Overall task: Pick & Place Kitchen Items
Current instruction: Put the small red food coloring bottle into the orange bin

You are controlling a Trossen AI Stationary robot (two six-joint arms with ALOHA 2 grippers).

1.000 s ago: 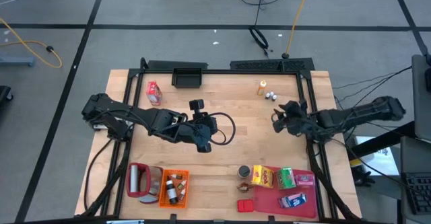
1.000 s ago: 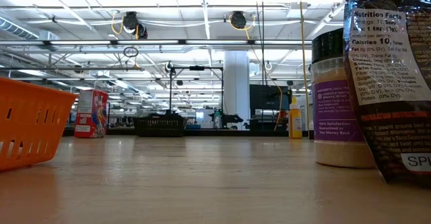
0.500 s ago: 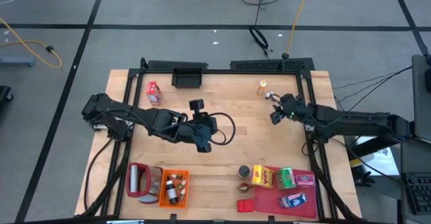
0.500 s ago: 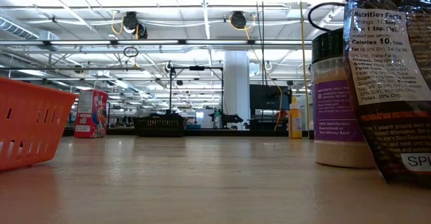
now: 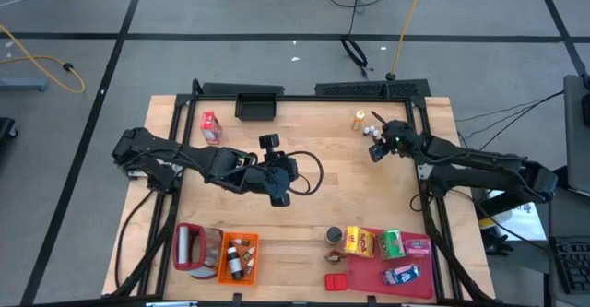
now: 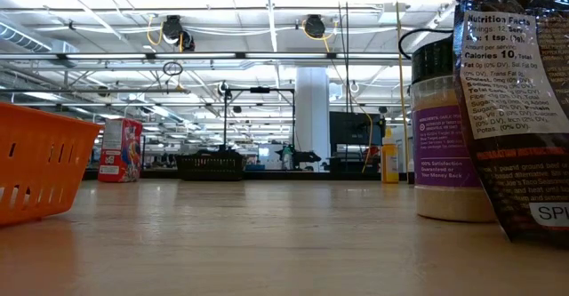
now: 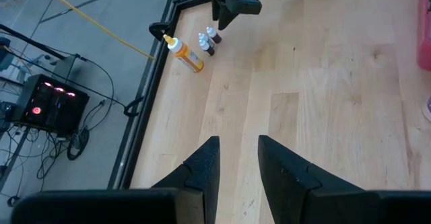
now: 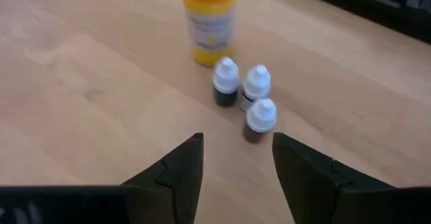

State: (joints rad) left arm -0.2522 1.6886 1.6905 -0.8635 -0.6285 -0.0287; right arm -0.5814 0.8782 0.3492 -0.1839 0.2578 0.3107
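Orange bottle (image 8: pixel 209 19) upright near table's far right corner, three tiny white-capped dark bottles (image 8: pixel 244 94) clustered just beside it, upright. Red box (image 5: pixel 210 125) standing far left. Near right: dark round tin (image 5: pixel 334 236), yellow box (image 5: pixel 359 242), green box (image 5: pixel 393 243), pink box (image 5: pixel 418 245) in a row; blue box (image 5: pixel 402 275) and a flat red box (image 5: pixel 336 280) nearer the edge.

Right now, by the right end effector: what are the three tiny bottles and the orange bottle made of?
Three tiny bottles: probably plastic, with matte white caps over dark bodies; whether the bodies are tinted or filled is unclear. Orange bottle: likely plastic, smooth with a slight sheen, and a printed label wrapped around it. The right end effector is open in front of them.
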